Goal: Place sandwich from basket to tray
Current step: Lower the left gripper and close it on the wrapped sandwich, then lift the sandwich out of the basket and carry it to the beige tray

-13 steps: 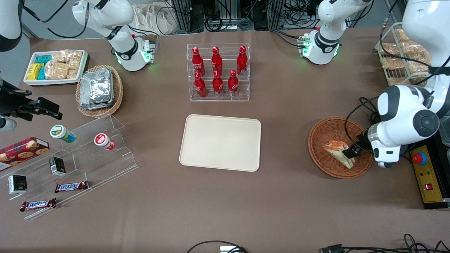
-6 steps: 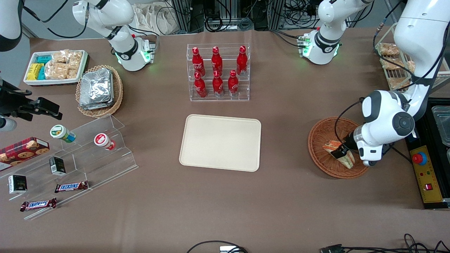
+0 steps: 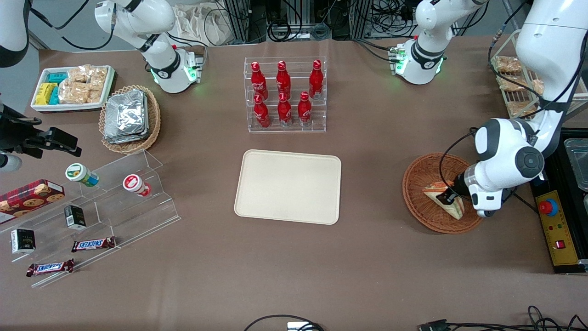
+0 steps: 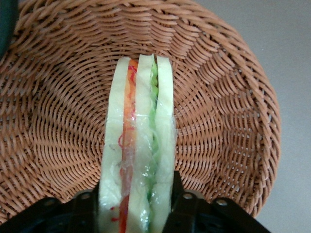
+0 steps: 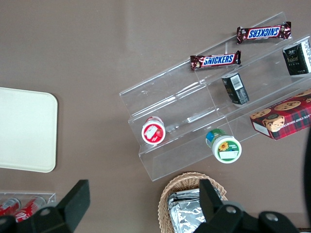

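Observation:
The sandwich [image 3: 452, 208], a wrapped wedge with orange and green layers, lies in the round reddish-brown basket [image 3: 420, 174] toward the working arm's end of the table. My left gripper [image 3: 446, 198] reaches down into the basket and is shut on the sandwich. In the left wrist view the sandwich [image 4: 138, 121] stands on edge over the basket's weave [image 4: 218, 97], and the gripper [image 4: 136, 194] has one black finger pressed against each bread face. The cream tray [image 3: 288, 186] lies flat at the table's middle with nothing on it; its corner also shows in the right wrist view [image 5: 24, 128].
A clear rack of red bottles [image 3: 285, 94] stands farther from the front camera than the tray. A wire rack of snack packs [image 3: 514, 78] and a yellow box with a red button [image 3: 556, 225] flank the working arm. Clear stepped shelves [image 3: 115, 202] hold snacks toward the parked arm's end.
The left arm's wrist came down over the basket, bringing the fingers onto the middle of the sandwich. In the last half second it hardly moved.

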